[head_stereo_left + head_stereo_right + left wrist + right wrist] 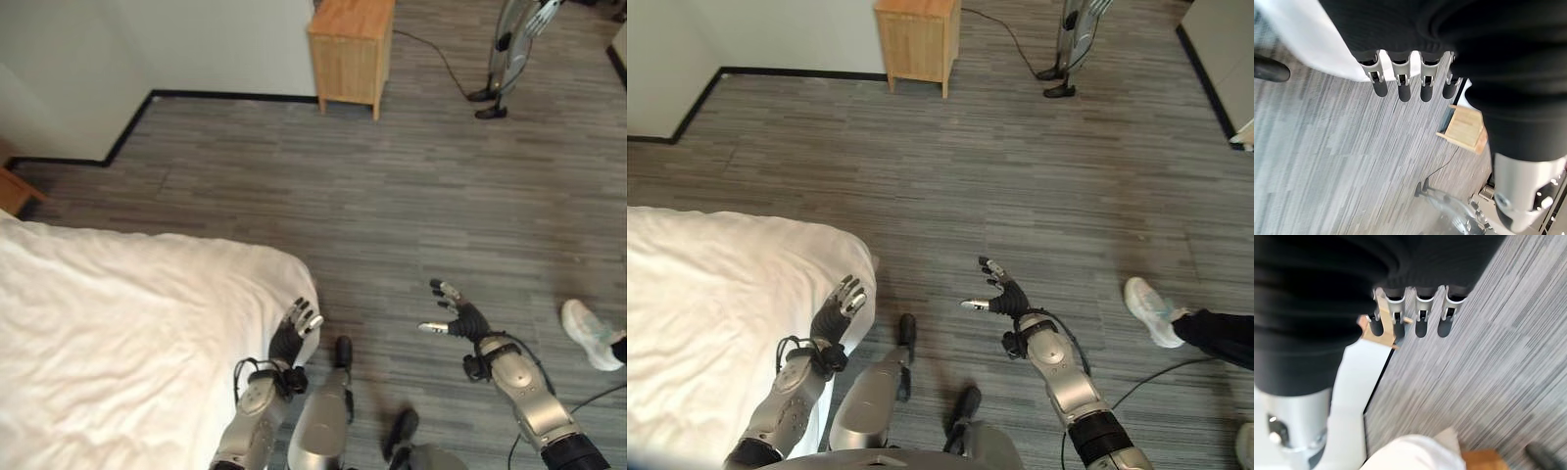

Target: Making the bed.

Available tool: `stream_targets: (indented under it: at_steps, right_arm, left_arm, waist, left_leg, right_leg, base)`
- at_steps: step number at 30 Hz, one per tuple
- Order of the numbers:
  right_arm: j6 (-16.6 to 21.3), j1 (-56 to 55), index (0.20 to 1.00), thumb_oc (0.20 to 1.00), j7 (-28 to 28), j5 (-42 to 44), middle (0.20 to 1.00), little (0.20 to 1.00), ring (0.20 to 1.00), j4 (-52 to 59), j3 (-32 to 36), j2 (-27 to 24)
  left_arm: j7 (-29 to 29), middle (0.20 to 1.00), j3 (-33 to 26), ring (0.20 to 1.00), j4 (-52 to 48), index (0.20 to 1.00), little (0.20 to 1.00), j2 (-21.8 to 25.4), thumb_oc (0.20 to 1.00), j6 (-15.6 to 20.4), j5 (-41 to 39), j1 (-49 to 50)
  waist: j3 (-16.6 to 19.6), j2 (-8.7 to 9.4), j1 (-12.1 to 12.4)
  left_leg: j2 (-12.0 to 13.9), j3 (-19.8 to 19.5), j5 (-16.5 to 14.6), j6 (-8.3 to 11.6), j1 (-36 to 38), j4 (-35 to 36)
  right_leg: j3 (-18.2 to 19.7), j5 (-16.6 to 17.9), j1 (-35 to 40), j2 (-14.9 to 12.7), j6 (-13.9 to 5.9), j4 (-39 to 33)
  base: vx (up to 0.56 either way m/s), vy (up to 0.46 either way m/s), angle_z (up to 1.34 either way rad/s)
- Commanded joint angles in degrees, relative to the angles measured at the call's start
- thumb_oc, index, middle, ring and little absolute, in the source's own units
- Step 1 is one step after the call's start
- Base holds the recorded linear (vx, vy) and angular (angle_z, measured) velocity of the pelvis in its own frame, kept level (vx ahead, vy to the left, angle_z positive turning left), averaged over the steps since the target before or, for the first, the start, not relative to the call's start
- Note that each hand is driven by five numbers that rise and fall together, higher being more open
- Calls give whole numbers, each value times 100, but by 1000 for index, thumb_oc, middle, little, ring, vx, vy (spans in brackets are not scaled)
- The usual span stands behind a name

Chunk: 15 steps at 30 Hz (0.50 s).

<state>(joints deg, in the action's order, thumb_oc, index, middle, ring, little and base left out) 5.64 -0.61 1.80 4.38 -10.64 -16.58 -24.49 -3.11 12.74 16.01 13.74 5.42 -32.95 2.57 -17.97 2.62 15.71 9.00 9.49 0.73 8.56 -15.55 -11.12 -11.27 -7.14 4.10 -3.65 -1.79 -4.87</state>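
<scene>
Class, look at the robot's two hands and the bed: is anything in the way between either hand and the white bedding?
Nothing visible. The left hand hovers open beside the white bedding at the bed's corner; the right hand is open over bare floor.

One bed (pixel 118 343) under one white sheet (pixel 147 294). One wooden cabinet (pixel 351 49) by far wall. One humanoid robot beside it. Two robot hands: left hand (pixel 294 333), right hand (pixel 458 315). Two white shoes (pixel 591 335), person's.

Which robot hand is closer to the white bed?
The left hand. It hovers right at the corner of the bed, fingers open. The right hand, also open, hangs apart over the bare grey floor.
</scene>
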Motion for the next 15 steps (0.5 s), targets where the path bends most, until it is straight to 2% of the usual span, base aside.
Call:
stream_targets:
  at_steps: [1,2,3,4,5,6,7,8,10,11,12,13,14,15]
  right_arm:
    - [178,197,1000,1000,-5,-108,1000,1000,1000,348,42,285]
    - [164,187,1000,1000,-8,-164,1000,1000,1000,367,-34,340]
    - [147,183,1000,1000,-11,-226,1000,1000,1000,343,-32,357]
    - [147,197,1000,1000,-27,-326,1000,1000,1000,381,-30,340]
    - [139,228,1000,1000,-75,-407,1000,1000,1000,378,3,331]
    - [124,220,1000,1000,-91,-418,1000,1000,1000,362,41,354]
    - [94,207,1000,1000,-118,-435,1000,1000,1000,370,103,397]
    - [85,169,1000,1000,-141,-431,1000,1000,1000,399,175,434]
    - [84,80,1000,1000,-129,-390,1000,1000,1000,421,252,462]
    - [98,61,1000,1000,-133,-375,1000,1000,1000,408,260,456]
    - [91,37,1000,1000,-104,-349,1000,1000,1000,391,288,437]
    - [101,-8,1000,1000,-78,-283,1000,1000,1000,372,311,428]
    - [101,-9,1000,1000,-78,-283,1000,1000,1000,373,310,427]
    - [109,-60,1000,1000,-69,-256,1000,1000,1000,353,309,406]
  left_arm:
    - [-38,1000,152,1000,-785,1000,1000,301,1000,195,75,81]
    - [-101,1000,193,1000,-827,1000,1000,356,1000,189,88,25]
    - [-94,1000,201,1000,-824,1000,1000,398,1000,153,132,-23]
    - [-64,1000,298,1000,-837,1000,1000,432,1000,131,151,-120]
    - [-53,1000,367,1000,-890,1000,1000,448,1000,131,181,-190]
    - [-43,1000,384,1000,-891,1000,1000,459,1000,142,205,-223]
    - [-30,1000,393,1000,-946,1000,1000,477,1000,135,246,-241]
    - [-29,1000,429,1000,-941,1000,1000,495,1000,121,266,-308]
    - [-5,1000,482,1000,-928,1000,1000,490,1000,141,269,-347]
    - [-1,1000,501,1000,-897,1000,1000,473,1000,159,239,-376]
    - [21,1000,485,1000,-862,1000,1000,463,1000,168,218,-380]
    - [76,1000,461,1000,-787,1000,1000,410,1000,171,161,-326]
    - [76,1000,460,1000,-787,1000,1000,409,1000,171,161,-324]
    - [97,1000,387,1000,-743,1000,1000,384,1000,171,161,-242]
  waist:
    - [321,431,341]
    - [309,444,369]
    - [272,385,304]
    - [226,177,175]
    - [191,31,31]
    - [175,-28,-70]
    - [190,-132,-146]
    - [173,-202,-288]
    - [132,-223,-516]
    - [107,-211,-635]
    - [108,-199,-696]
    - [112,-83,-796]
    - [104,-93,-806]
    - [135,-36,-854]
  left_leg:
    - [-221,109,1319,-601,-81,1259]
    - [-286,185,1188,-716,53,1173]
    - [-338,194,1010,-813,290,1157]
    - [-283,119,837,-908,611,1164]
    - [-276,85,690,-1000,921,1207]
    - [-348,0,592,-1057,1121,1277]
    - [-351,-92,499,-1096,1289,1359]
    - [-429,-220,381,-1145,1471,1433]
    - [-580,-452,204,-1153,1773,1494]
    - [-635,-591,95,-1097,1953,1535]
    - [-662,-685,25,-1038,2064,1567]
    - [-749,-876,-208,-857,2318,1612]
    - [-738,-887,-211,-854,2330,1612]
    - [-740,-989,-394,-748,2510,1612]
  right_leg:
    - [-206,468,1535,-633,-1203,1546]
    - [-128,1311,1297,-740,-1321,2414]
    - [-189,1781,1076,-791,-1321,3203]
    - [-132,2068,670,-746,-1321,3963]
    - [-318,2274,394,-956,-1321,4450]
    - [-402,2214,259,-1126,-1321,4695]
    - [-481,2236,98,-1175,-1321,4861]
    - [-474,1854,-225,-1033,-1321,4924]
    - [-630,1418,-601,-878,-1307,4524]
    - [-796,1085,-790,-789,-1202,3983]
    - [-916,999,-824,-767,-1189,3624]
    - [-1061,918,-918,-809,-1027,2027]
    - [-1077,928,-890,-797,-1025,2002]
    - [-1000,1053,-899,-760,-1004,1139]
  base:
    - [519,164,-123]
    - [467,237,-94]
    - [552,315,20]
    - [627,380,57]
    - [648,351,72]
    - [647,274,71]
    - [643,190,80]
    - [634,153,81]
    - [585,74,91]
    - [511,-4,143]
    - [692,-145,140]
    - [492,-140,116]
    - [577,-208,96]
    - [427,-131,106]
